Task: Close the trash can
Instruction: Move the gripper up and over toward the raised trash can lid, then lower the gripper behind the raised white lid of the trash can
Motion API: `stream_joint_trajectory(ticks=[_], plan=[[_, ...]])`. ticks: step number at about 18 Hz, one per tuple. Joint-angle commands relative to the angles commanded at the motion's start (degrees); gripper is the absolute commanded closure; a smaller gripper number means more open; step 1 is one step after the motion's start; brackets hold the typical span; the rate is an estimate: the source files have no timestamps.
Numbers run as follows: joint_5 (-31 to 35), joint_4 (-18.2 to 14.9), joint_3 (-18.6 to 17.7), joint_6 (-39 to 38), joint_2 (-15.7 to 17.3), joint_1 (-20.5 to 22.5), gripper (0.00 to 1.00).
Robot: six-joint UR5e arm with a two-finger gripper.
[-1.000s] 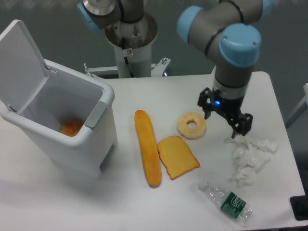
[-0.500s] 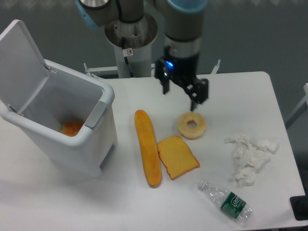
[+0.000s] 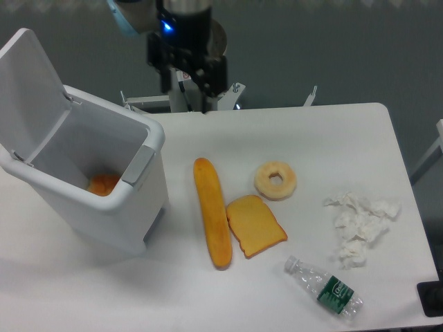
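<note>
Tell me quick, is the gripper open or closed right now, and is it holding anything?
Gripper: open, holding nothing, up near the table's back edge, apart from the trash can, whose lid stands open.

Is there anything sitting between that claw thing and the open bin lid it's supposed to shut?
Nothing visible does. The gripper hangs at the back edge of the table, with only open space between it and the raised lid of the trash can. The baguette, bread slice and bagel lie off to the side.
</note>
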Motion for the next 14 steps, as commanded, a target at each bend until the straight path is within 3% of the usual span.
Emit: stream_joint_trajectory(ticks=[4, 9, 14], plan=[[-2.18, -0.09, -1.67, -5.02, 1.76, -3.88, 0.00], [-4.30, -1.05, -3.43, -5.38, 3.60, -8.19, 0.00], [-7.64, -1.58, -3.87, -5.38, 3.87, -9.60, 0.00]])
